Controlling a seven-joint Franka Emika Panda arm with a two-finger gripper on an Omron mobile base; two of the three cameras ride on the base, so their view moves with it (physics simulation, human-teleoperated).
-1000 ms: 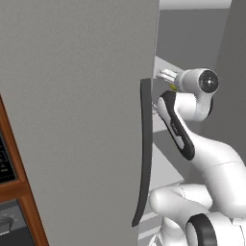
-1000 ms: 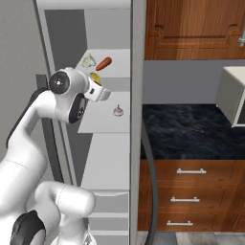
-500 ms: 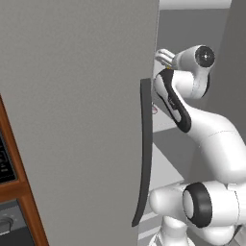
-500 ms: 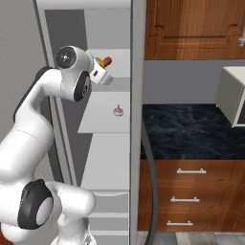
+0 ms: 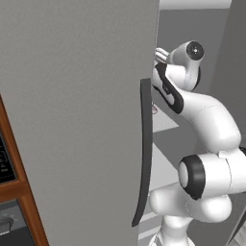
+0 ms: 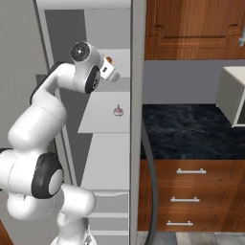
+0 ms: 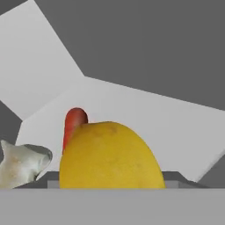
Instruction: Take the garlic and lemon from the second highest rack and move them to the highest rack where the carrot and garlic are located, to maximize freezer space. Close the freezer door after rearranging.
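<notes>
- The white two-finger gripper [image 6: 111, 72] reaches in at the topmost pale grey shelf plate [image 7: 132, 110]; its fingers are hidden, yet the round yellow lemon [image 7: 112, 156] looms so close in the hand view that I judge it pinched between them.
- The orange-red carrot [image 7: 74, 123] and pale garlic bulb [image 7: 22, 162] lie just beyond; set the lemon down beside them, not onto them.
- A second small pale garlic [image 6: 118, 111] waits on the second grey shelf plate [image 6: 103, 119] below.
- Lower until it rests before letting go, or it may roll.

Lemon [image 7: 112, 156] up close — carrot [image 7: 74, 125], garlic [image 7: 22, 163] behind.
</notes>
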